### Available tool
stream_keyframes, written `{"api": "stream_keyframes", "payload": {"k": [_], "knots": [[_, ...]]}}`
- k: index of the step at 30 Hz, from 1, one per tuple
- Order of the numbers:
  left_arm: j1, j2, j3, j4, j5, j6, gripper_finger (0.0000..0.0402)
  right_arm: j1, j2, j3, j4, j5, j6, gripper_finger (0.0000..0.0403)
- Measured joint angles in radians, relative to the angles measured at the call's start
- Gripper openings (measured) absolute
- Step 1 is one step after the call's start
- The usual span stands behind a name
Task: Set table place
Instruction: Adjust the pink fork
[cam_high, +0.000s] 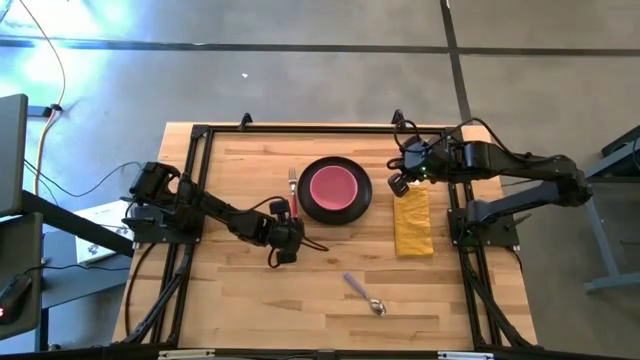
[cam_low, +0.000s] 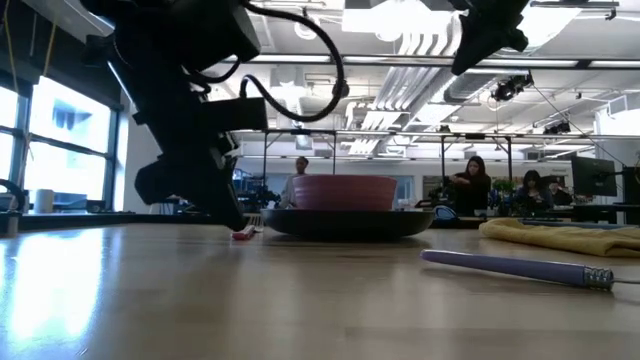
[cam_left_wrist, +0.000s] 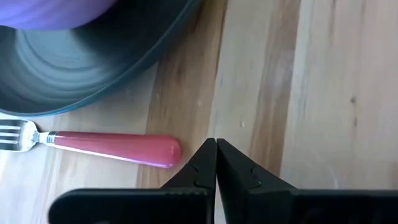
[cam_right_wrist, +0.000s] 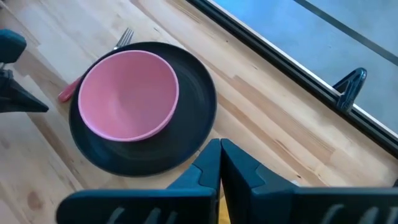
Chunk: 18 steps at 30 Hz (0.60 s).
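While my left gripper (cam_left_wrist: 216, 149) sits with its two dark fingers pressed together and holding nothing, I treat it as the working tool, poised low over the light-wood plank table (cam_high: 250, 300) just beside the butt end of the pink-handled metal fork (cam_left_wrist: 112, 147). That fork lies alongside the dark round plate (cam_high: 352, 211), on the plate's left side, with the smaller pink bowl (cam_high: 333, 185) resting in the plate's centre. I judge the fork to be placed, so the step in hand is the purple-handled metal spoon (cam_high: 363, 294), which lies alone near the front edge of the table, well apart from the plate and slanted. To do this well, I would lift the left gripper clear of the fork handle before any sideways travel, so the fork is not nudged. I would then spread the fingers, descend across the spoon's handle rather than its bowl, and close squarely on it. My right gripper (cam_right_wrist: 220, 149), fingers also closed and empty, hovers over the far end of the folded yellow napkin (cam_high: 413, 224), which lies to the right of the plate.
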Motion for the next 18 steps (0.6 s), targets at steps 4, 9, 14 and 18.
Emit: {"api": "stream_keyframes", "payload": {"k": [4,9,14,18], "knots": [[0.000,0.009,0.000,0.002,-0.001,-0.002,0.0000,0.000,-0.004,0.000,0.000,0.002,-0.004,0.0000],[0.000,0.021,0.001,-0.003,-0.004,-0.011,0.0000,0.000,-0.012,0.000,-0.001,0.008,-0.014,0.0000],[0.019,0.030,0.001,-0.023,-0.003,-0.015,0.0000,0.000,-0.021,0.000,0.000,0.008,-0.014,0.0000],[0.040,0.030,0.001,-0.026,-0.005,-0.012,0.0000,0.005,-0.029,0.000,0.000,0.008,-0.014,0.0000]]}}
